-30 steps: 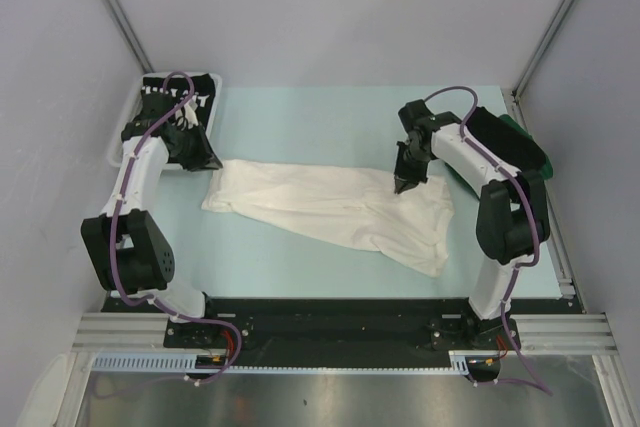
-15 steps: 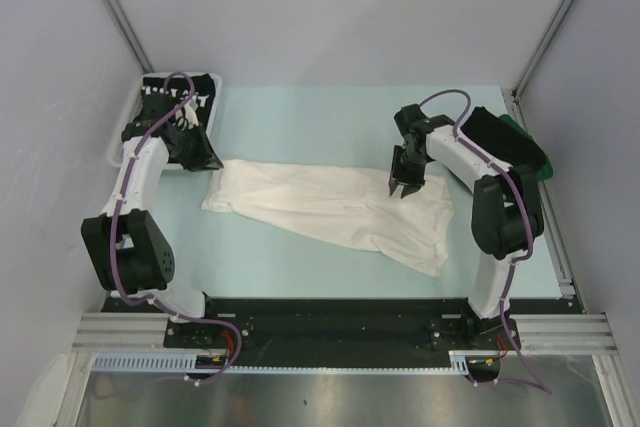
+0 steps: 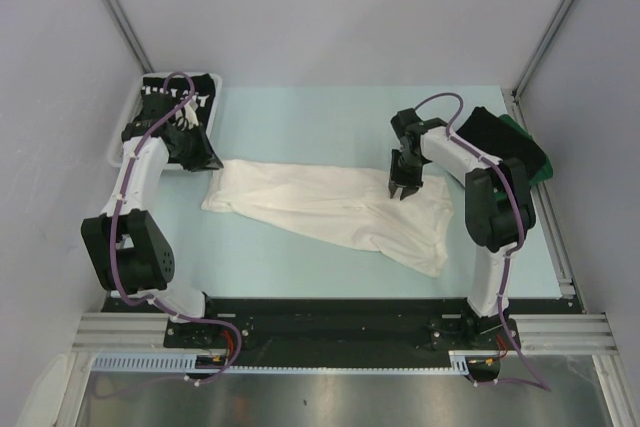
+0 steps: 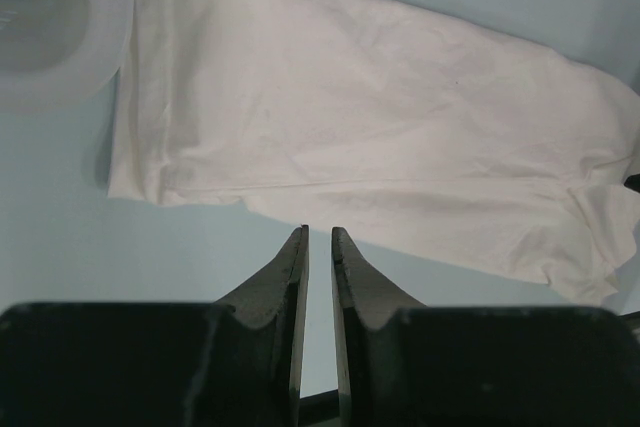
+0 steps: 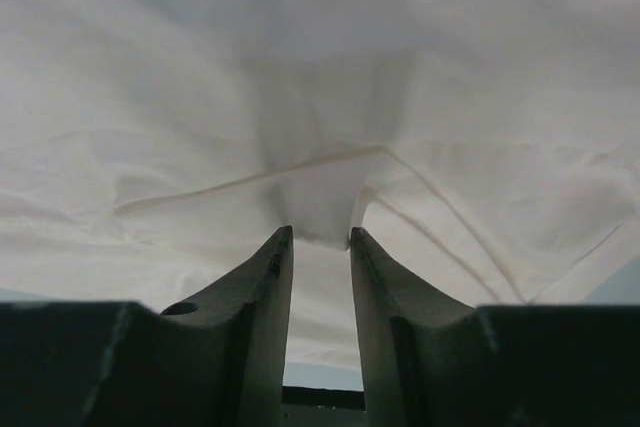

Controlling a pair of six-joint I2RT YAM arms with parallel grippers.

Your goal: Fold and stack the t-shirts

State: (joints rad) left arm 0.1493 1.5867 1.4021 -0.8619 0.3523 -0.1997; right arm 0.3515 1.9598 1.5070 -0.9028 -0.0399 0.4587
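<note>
While the white t-shirt (image 3: 320,209) lies folded lengthwise across the middle of the table (image 3: 330,127), from 9 toward 4 o'clock, the right gripper (image 3: 403,190) stands at its 2 o'clock edge, jaws parted astride a raised pucker (image 5: 320,197), not clamping it. The left gripper (image 4: 320,237), by the shirt's 9 o'clock end, is empty, fingers (image 4: 290,267) a slit apart. Closing on that pucker could catch one layer only, skewing the fold.

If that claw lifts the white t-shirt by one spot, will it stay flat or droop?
Probably droop: the white t-shirt lies wrinkled and puckers up at the right gripper, so it looks floppy. Its fine creases suggest thin, light cloth. Pushed, it would likely bunch rather than slide whole across the table.
</note>
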